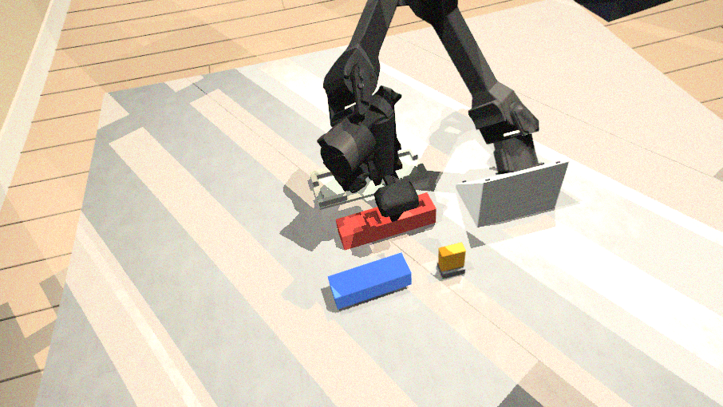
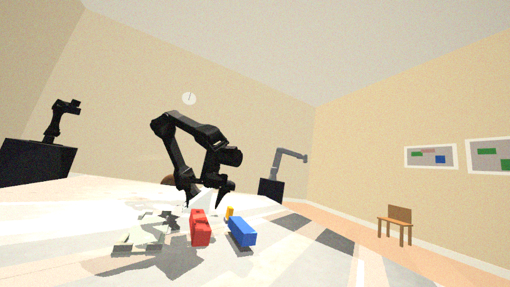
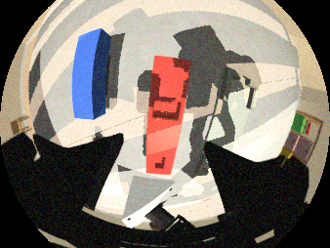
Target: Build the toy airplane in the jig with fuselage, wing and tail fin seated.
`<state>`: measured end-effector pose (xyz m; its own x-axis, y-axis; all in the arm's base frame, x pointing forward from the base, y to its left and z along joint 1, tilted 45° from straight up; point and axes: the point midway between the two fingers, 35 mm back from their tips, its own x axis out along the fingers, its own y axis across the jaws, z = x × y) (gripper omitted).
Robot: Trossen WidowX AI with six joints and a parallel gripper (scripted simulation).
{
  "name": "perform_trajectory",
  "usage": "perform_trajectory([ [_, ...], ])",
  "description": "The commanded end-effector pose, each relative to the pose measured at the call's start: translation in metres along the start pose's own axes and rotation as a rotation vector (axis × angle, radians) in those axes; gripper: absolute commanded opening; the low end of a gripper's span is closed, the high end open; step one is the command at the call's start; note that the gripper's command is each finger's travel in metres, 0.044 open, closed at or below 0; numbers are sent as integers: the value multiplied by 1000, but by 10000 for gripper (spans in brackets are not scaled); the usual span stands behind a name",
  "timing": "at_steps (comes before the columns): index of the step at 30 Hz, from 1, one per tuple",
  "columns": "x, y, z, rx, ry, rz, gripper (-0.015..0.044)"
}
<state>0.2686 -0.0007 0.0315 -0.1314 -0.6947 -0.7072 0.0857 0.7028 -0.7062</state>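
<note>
The red fuselage (image 1: 387,233) (image 2: 200,233) (image 3: 170,78) lies on the table beside the pale green cradle (image 1: 331,190) (image 2: 142,235) (image 3: 238,119), sockets facing up. The blue wing (image 1: 371,280) (image 2: 242,229) (image 3: 84,73) lies apart, roughly parallel to the fuselage, on its other side. The small yellow tail fin (image 1: 452,256) (image 2: 229,212) stands near the wing's end and is not seen in the wrist view. My gripper (image 2: 201,207) (image 3: 165,143) is open and empty, pointing down above the fuselage, one finger toward each long side. The arm partly hides the cradle and fuselage in the top view.
The arm's grey wedge-shaped base mount (image 1: 521,194) (image 3: 142,190) stands beyond the fuselage's socketed tail end. The cradle is close along one side of the fuselage, with the wing and tail fin on the other. Strong striped shadows cross the table.
</note>
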Motion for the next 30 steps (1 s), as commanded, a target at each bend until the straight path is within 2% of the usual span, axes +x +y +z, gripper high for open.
perform_trajectory([
  [1,6,1,1,-5,-19,1,440],
  [30,56,1,3,-5,-20,-1,440],
])
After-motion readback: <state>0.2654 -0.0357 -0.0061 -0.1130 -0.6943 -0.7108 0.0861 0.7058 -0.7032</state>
